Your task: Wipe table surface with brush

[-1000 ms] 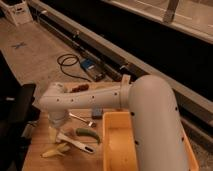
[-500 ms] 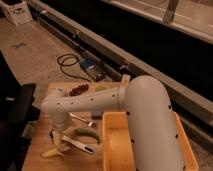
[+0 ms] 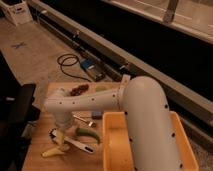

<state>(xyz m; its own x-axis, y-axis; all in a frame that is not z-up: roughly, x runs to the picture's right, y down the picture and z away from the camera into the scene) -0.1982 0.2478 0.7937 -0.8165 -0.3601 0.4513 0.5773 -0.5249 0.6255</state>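
- Tool (image 3: 58, 133) hangs low over the left part of the surface, straight under the wrist. It is not yet grasping anything, but whether it is clenched or released, I cannot tell.
- Wooden surface (image 3: 33, 146) carries everything. Its bare planks show mostly along the left edge.
- White arm (image 3: 95, 100) reaches from the bulky shoulder on the right, across the middle, to the wrist on the left.
- Yellow tub (image 3: 114, 150) fills the right half of the surface.
- Brush (image 3: 75, 143) lies on the surface with its long axis on a diagonal. One end sits right at the tool, and the handle runs down and right from there, with its dark tip near the tub's left wall. Judged from this, the tool is at the brush's upper-left end, so any grasp or sweep would work along that slant, with little room before the tub.
- Banana (image 3: 54, 151) rests just beside the brush on the near side, close under the tool.
- Green item (image 3: 88, 134) lies between the brush and the tub, and could get in the way of a sweep.
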